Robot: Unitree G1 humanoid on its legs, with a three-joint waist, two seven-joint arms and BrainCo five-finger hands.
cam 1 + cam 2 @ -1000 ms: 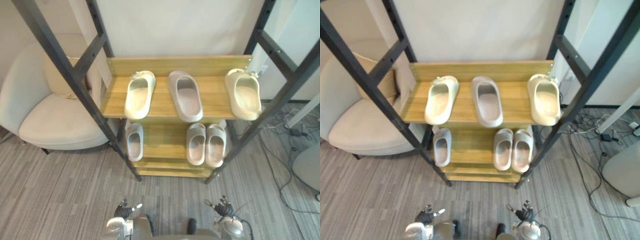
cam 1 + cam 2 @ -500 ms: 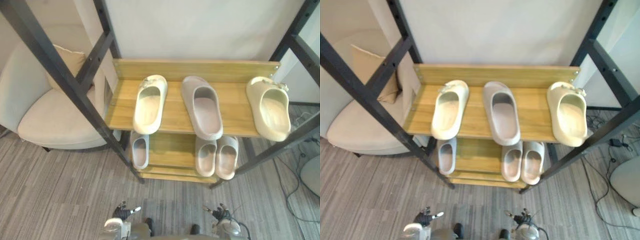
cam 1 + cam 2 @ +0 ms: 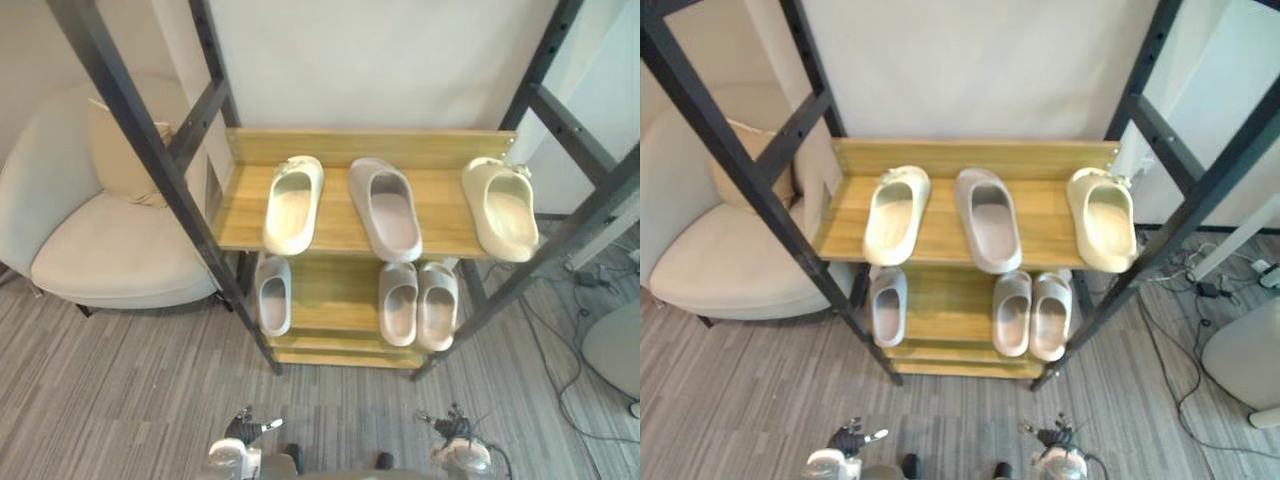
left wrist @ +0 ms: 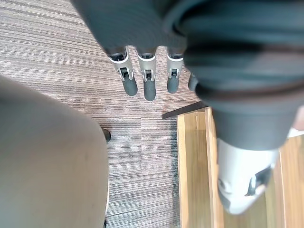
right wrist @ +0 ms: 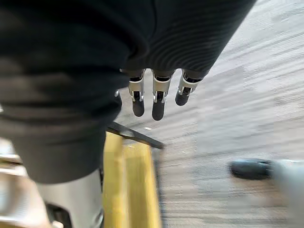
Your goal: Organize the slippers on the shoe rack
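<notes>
Left wrist view: left hand (image 4: 148,80) hangs with fingers (image 4: 128,80) straight and slack, nothing in them. Grey carpet (image 4: 71,57) lies past the tips, with a bottom board of the shoe rack (image 3: 365,146) beyond. Right hand (image 5: 159,100) likewise: fingers (image 5: 137,99) relaxed and empty, above the carpet by the rack's foot. Both hands sit low in front of the rack, touching nothing.

Upper shelf, toes toward the back board:
- left cream slipper (image 3: 293,204) near the rack's left end
- grey slipper (image 3: 386,207) in the middle, slightly angled, heel at the front edge
- right cream slipper (image 3: 500,208) at the right end, apart from the other two

Lower shelf:
- single small slipper (image 3: 272,294) on the left
- pair of small slippers (image 3: 418,304) on the right, side by side and touching

Pale armchair (image 3: 110,250) with a cushion (image 3: 118,155) stands just beside the rack's left side.
</notes>
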